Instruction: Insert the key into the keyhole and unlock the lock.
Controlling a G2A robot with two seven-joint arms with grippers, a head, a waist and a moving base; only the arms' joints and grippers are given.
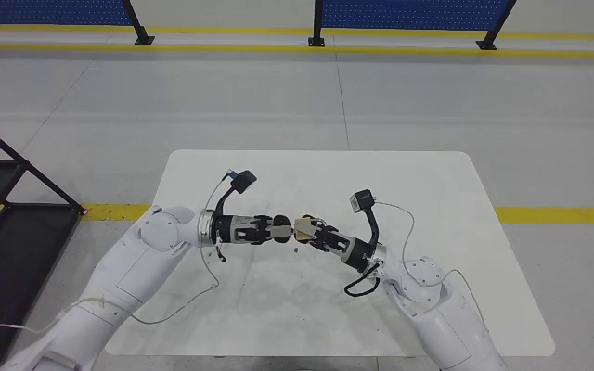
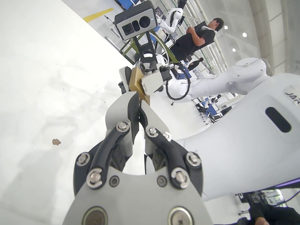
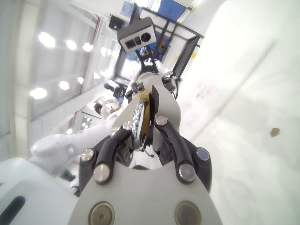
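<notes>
Above the middle of the white table (image 1: pixel 418 185) the two arms meet tip to tip. My right gripper (image 1: pixel 316 232) (image 3: pixel 146 100) is shut on the brass padlock (image 1: pixel 303 225) (image 3: pixel 147 112), whose silver shackle (image 3: pixel 138 122) points back toward the wrist. In the left wrist view the padlock (image 2: pixel 135 83) sits between the right arm's fingers. My left gripper (image 1: pixel 283 229) (image 2: pixel 140 100) is shut on the key, its tips pressed against the lock's bottom end. The key is almost hidden between the pads, and I cannot tell how deep it sits in the keyhole.
A small brown speck (image 1: pixel 293 249) (image 2: pixel 56 142) (image 3: pixel 274 132) lies on the table below the grippers. A black frame (image 1: pixel 28 195) stands beside the table's left edge. Blue barriers (image 1: pixel 408 14) line the far floor.
</notes>
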